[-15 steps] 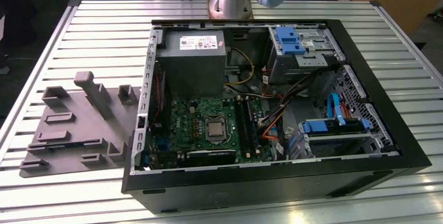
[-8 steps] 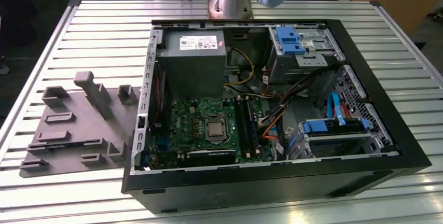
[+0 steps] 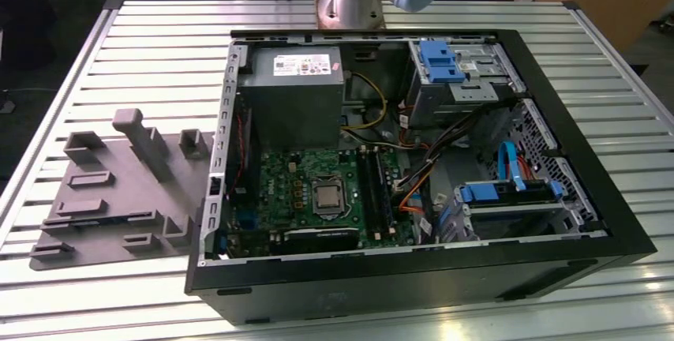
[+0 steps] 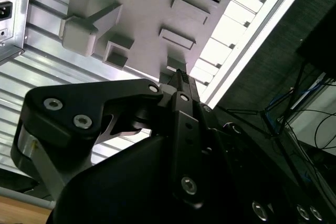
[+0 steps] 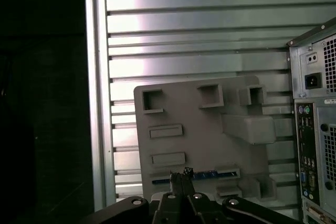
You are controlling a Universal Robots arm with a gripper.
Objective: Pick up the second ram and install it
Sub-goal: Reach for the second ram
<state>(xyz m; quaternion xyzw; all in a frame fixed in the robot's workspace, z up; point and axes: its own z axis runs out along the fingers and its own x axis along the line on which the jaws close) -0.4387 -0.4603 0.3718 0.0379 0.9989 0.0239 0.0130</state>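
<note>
Here's the gripper (image 5: pixel 179 176) hanging well above the slatted metal table (image 5: pixel 184 24), tips aimed down at the grey tray (image 5: pixel 210 129). In both wrist views the fingers (image 4: pixel 181 80) look pressed together, with nothing pinched between them that I can make out. The second ram (image 5: pixel 215 173) is a thin dark strip with a bluish edge. It stands on edge in a long groove of the tray, right beneath the fingertips and running out to one side of them – apart from the hand, not touched. Raised blocks and square pockets of the tray sit farther out past the tips. Off to the hand's side stands the open computer case (image 3: pixel 589 222), and the exterior view shows its green board (image 3: pixel 316 191) lying open – long black slots (image 3: pixel 374 191) beside the processor.
</note>
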